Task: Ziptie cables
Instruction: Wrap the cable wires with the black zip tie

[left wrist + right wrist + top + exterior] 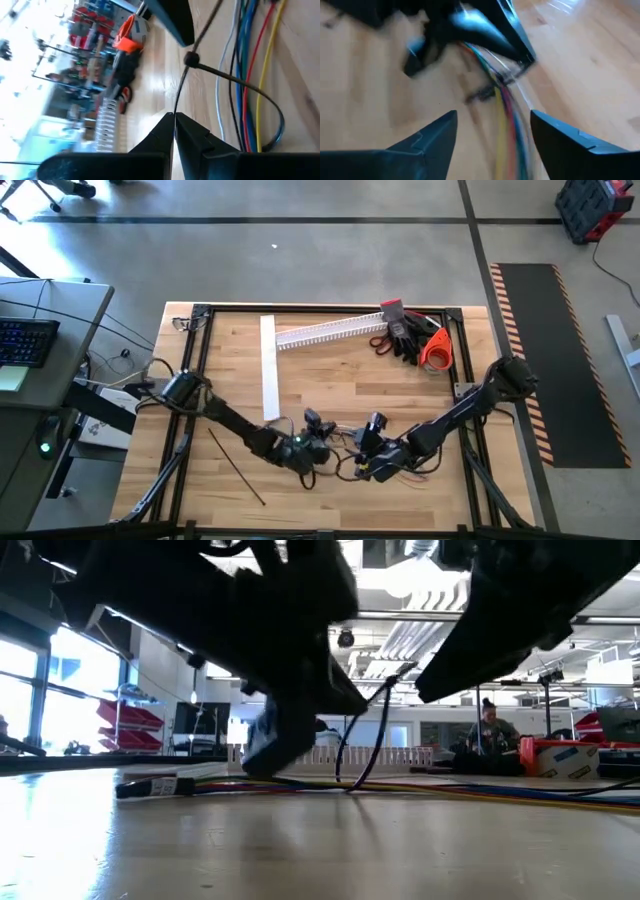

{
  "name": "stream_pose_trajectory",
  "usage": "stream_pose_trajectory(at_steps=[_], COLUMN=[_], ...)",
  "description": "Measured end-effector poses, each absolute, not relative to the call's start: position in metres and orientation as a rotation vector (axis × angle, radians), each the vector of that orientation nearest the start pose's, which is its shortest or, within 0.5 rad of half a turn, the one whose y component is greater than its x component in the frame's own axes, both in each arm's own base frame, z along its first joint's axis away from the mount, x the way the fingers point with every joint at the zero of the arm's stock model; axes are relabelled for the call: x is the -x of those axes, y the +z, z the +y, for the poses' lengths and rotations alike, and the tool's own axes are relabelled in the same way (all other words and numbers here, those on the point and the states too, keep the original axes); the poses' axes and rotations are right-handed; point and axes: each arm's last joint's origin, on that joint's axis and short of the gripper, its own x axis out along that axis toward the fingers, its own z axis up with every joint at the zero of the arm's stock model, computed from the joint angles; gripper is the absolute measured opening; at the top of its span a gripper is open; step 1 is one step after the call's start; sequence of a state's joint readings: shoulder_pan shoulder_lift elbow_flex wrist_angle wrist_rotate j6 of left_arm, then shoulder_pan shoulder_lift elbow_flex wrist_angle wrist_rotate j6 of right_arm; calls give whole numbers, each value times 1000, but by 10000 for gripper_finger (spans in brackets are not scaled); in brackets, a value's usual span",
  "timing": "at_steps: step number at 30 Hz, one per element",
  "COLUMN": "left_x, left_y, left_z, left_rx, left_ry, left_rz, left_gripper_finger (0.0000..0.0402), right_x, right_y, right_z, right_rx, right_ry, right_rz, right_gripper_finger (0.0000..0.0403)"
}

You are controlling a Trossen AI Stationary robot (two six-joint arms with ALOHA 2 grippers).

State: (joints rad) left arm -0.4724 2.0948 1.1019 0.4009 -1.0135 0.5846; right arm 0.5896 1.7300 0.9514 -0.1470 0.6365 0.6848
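The cables (385, 468) are a bundle of blue, red, yellow and pale wires (245, 75) lying on the wooden table near its front edge. They also show in the low view (450, 790). A thin black ziptie is looped round them, with its head (191, 59) above the loop (272, 107). My left gripper (312, 452) (174, 116) is shut on the ziptie's tail. My right gripper (368, 460) (492, 125) stands open just right of it, its fingers on either side of the bundle (502, 105) and clear of it. Another ziptie (235, 465) lies flat at the front left. My left gripper pinches the ziptie's free tail (176, 106) between its two shut fingers, a short way from the head. The fingers come in low, slanting from the table's left, and the strip runs on straight out past their tips. The loop stands up off the table round the cables.
A flat white strip (268, 365) lies left of centre. A white slotted channel (325, 330), black gloves (405, 335) and an orange tool (436, 348) sit at the far right. A black frame (200, 315) edges the table. A person (490, 725) is in the room behind.
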Motion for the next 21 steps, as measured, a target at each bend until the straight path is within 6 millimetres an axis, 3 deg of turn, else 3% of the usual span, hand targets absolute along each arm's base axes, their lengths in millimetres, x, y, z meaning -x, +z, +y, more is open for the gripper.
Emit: stream_pose_trajectory(at_steps=[5, 10, 15, 21], left_x=[-386, -389, -387, -383], left_y=[103, 103, 107, 108], left_z=[-185, -195, -195, -201], left_rx=[-1098, -1139, -1148, -1142], left_ry=[464, 478, 509, 527], left_rz=[621, 619, 626, 619], left_gripper_finger=[0, 0, 0, 0], right_x=[-286, -285, -285, -285], right_y=[151, 141, 141, 140], right_z=[184, 187, 187, 187], right_rx=[-162, -185, -220, -211], right_ry=[-311, -377, -395, -379], right_rz=[652, 618, 609, 622], right_gripper_finger=[244, 215, 161, 64])
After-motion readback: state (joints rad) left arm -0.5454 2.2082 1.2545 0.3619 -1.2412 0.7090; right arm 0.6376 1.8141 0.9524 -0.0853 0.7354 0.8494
